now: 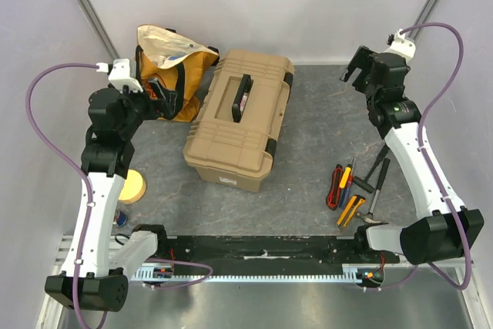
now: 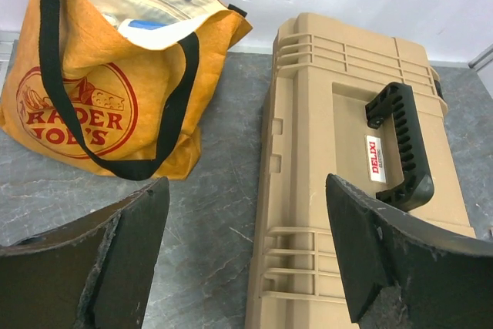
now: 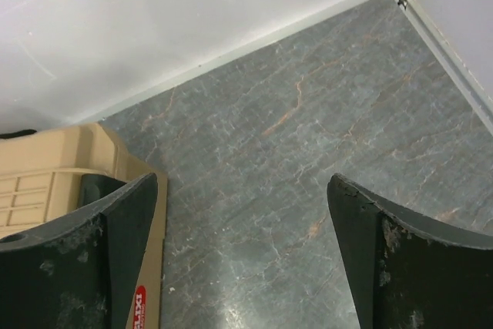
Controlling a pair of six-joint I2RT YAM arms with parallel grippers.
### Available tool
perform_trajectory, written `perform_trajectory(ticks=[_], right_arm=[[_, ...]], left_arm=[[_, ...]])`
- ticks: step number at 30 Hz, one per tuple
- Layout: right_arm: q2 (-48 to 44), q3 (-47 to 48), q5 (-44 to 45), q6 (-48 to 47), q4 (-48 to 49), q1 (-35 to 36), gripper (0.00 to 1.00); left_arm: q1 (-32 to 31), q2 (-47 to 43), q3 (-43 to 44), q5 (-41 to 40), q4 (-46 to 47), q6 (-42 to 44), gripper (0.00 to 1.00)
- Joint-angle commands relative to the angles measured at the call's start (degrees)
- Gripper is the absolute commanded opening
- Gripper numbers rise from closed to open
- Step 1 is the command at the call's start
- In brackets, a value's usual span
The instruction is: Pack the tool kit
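The tan ribbed toolbox [image 1: 240, 119] of the tool kit lies shut in the middle of the table, its black handle [image 1: 241, 97] on top; it also fills the right of the left wrist view [image 2: 339, 190] and one corner shows in the right wrist view [image 3: 46, 182]. Small hand tools [image 1: 356, 187] with red, yellow and black handles lie loose at the right. My left gripper [image 1: 150, 92] hovers open left of the box, nothing between its fingers [image 2: 131, 244]. Above the bare table right of the box, my right gripper [image 1: 354, 75] is open and empty, fingers [image 3: 377, 260] wide apart.
An orange-yellow cloth bag [image 1: 171, 67] with black straps stands at the back left, beside the toolbox, seen close in the left wrist view [image 2: 115, 75]. A yellow roll [image 1: 131, 187] sits by the left arm. White walls close the back and sides.
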Motion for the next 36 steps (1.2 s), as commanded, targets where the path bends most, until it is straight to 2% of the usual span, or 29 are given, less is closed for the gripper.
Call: perform_trajectory(ticks=[1,9,14,18,23,29,36], right_arm=[[-1.1,-2.2,-2.9,2.3,-0.2,-0.1,0.98],[0.8,-4.0,-23.8,0.8,0.1,0.0,0.98],[1.2,-9.6,-34.9,5.5,8.2,1.6,0.98],[2.2,-8.4,-35.2,6.5,8.0,4.4,0.98],[4.2,-7.2,-32.1,7.4,7.8,8.1,0.98],[7.1,-6.4,-29.1,8.9,6.2,13.1,0.98],[8.0,-8.0,-27.9,12.6,5.0,15.2,0.98]], left_arm=[[0.1,-1.7,-1.4,2.5,1.9,-0.4,0.88],[0.2,-2.1,-4.9,11.0,3.8,-0.8,0.92],[0.2,2.0,-0.8,11.1,-3.0,-5.4,0.93],[0.2,3.2,1.2,12.5,-7.7,-8.0,0.93],[0.2,2.0,-0.3,11.0,-6.8,-11.5,0.93],[0.1,0.1,-1.6,11.0,-6.3,-10.9,0.93],[0.2,0.5,-2.5,12.4,-8.3,-9.3,0.93]])
